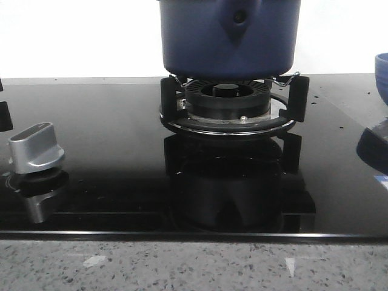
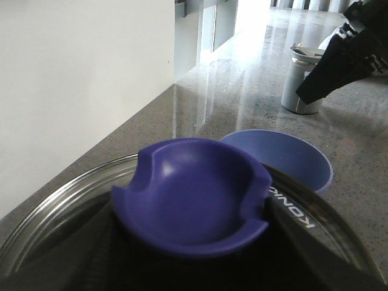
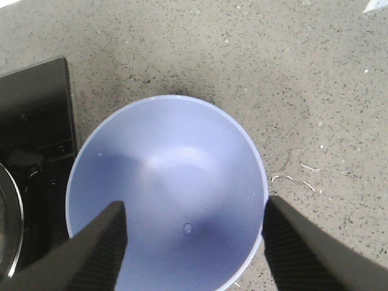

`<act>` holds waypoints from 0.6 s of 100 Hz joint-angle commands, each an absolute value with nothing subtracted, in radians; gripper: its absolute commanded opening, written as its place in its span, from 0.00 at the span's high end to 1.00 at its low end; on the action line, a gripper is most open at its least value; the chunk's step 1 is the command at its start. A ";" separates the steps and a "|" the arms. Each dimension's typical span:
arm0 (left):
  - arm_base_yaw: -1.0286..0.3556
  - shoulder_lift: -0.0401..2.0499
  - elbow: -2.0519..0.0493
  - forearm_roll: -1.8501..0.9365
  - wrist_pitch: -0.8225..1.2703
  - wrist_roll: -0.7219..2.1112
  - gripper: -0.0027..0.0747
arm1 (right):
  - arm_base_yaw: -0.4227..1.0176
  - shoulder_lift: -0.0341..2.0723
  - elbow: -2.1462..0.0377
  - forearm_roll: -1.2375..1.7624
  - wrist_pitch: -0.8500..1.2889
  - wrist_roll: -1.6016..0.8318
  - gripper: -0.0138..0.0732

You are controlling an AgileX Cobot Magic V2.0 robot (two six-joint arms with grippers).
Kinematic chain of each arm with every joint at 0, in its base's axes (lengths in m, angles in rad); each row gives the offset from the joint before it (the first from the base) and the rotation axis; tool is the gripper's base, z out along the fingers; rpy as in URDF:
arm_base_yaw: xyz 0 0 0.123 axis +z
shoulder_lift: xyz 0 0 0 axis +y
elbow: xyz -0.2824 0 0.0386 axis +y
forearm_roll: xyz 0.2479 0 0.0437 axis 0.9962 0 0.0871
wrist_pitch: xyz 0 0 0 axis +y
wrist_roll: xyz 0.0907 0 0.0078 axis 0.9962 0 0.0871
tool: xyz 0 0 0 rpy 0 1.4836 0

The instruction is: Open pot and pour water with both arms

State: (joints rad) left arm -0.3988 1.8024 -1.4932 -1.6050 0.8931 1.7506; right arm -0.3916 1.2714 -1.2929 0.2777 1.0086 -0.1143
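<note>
The dark navy-blue pot (image 1: 230, 36) stands on the burner (image 1: 227, 100); its top is cut off in the front view. In the left wrist view its glass lid (image 2: 66, 203) carries a purple-blue knob (image 2: 194, 197). My left gripper (image 2: 194, 270) is shut around the knob from below, its dark fingers on both sides. My right gripper (image 3: 193, 248) is open and empty, hovering above the light-blue bowl (image 3: 167, 182). The bowl sits on the counter right of the stove (image 1: 382, 76), just beyond the lid (image 2: 291, 157). Neither gripper shows in the front view.
The black glass stove top (image 1: 109, 121) has a silver control knob (image 1: 36, 148) at front left. A grey canister (image 2: 300, 85) stands on the speckled counter beyond the bowl. The right arm (image 2: 345, 54) shows above it. A white wall runs behind.
</note>
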 commanded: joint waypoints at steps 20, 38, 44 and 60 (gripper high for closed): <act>-0.408 1.772 -1.531 -1.664 0.928 1.742 0.55 | -0.398 1.241 -1.327 0.294 0.972 -0.121 0.34; -0.408 1.772 -1.531 -1.655 0.927 1.742 0.55 | -0.398 1.241 -1.327 0.294 0.972 -0.121 0.34; -0.408 1.772 -1.531 -1.651 0.927 1.742 0.54 | -0.398 1.241 -1.327 0.294 0.972 -0.121 0.34; -0.408 1.772 -1.531 -1.642 0.929 1.742 0.35 | -0.398 1.241 -1.327 0.294 0.970 -0.121 0.34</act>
